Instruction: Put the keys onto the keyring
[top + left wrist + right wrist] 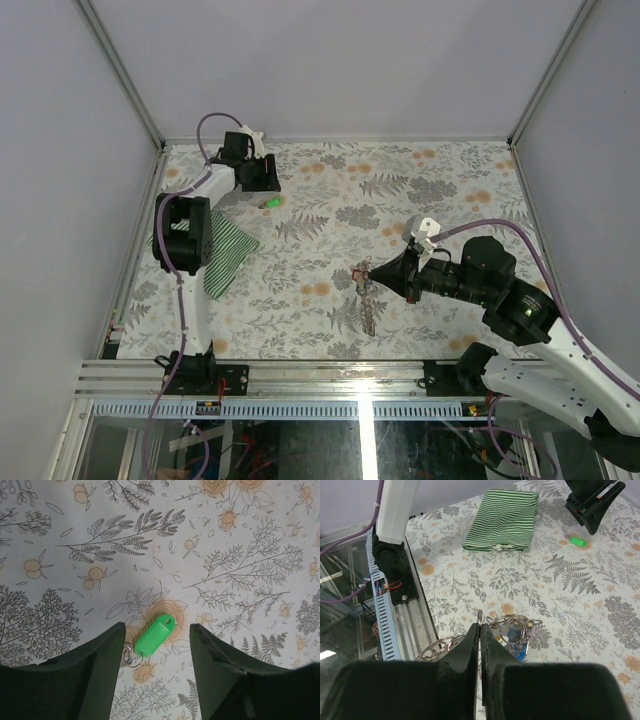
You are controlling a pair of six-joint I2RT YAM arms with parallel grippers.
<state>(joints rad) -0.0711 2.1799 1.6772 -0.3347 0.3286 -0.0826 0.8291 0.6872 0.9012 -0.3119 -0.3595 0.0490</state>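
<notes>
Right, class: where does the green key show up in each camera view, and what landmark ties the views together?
Top external: green key upper left, just below the left gripper.
Left wrist: low centre, between the open fingers.
Right wrist: upper right, small.
Shared landmark: the left gripper, right beside the key in all three.

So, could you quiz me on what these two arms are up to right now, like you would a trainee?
1. True or false: the left gripper is clamped on the green key.
2. Which gripper holds the keyring? A left, B right, C neither.
3. Name the striped thing lying to the keyring's left.

Key:
1. False. Its jaws stand open over the key.
2. B, the right gripper.
3. The green-and-white cloth.
</notes>
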